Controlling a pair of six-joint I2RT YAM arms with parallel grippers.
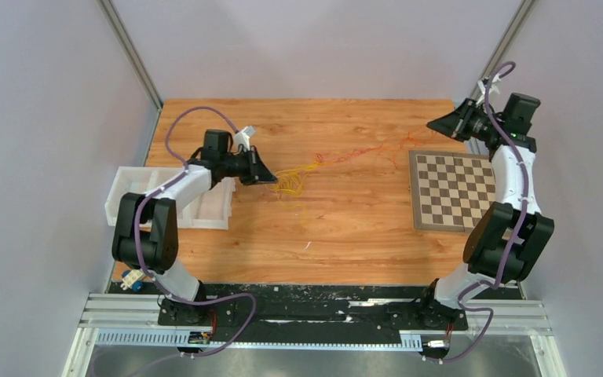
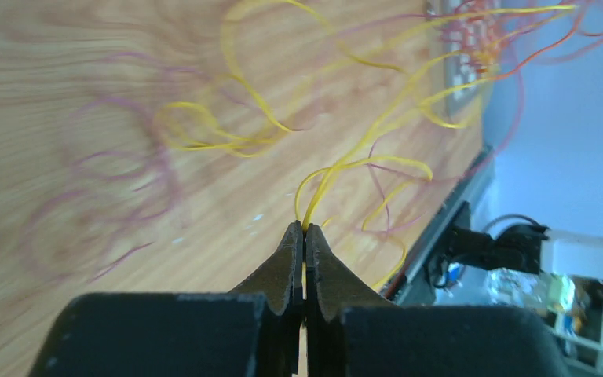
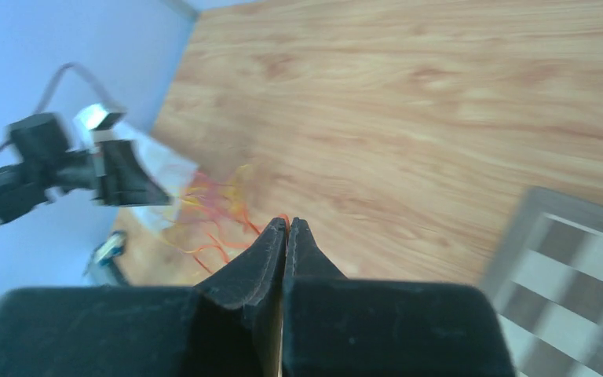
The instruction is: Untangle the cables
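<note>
The cables (image 1: 292, 184) lie in a yellow, orange and pink tangle in the middle-left of the table. A thin red-orange strand (image 1: 365, 149) stretches from it up to the right. My left gripper (image 1: 273, 177) is at the tangle's left edge, shut on a yellow cable (image 2: 338, 169) that comes out of its tips (image 2: 305, 228). Blurred pink strands (image 2: 157, 165) lie on the wood beyond. My right gripper (image 1: 432, 126) is raised at the far right, shut, with a red-orange strand (image 3: 232, 228) running out from its tips (image 3: 286, 221) toward the tangle.
A white compartment tray (image 1: 137, 188) stands at the left table edge, behind my left gripper. A checkerboard (image 1: 451, 188) lies at the right, below my right gripper, and also shows in the right wrist view (image 3: 573, 267). Grey walls enclose the table.
</note>
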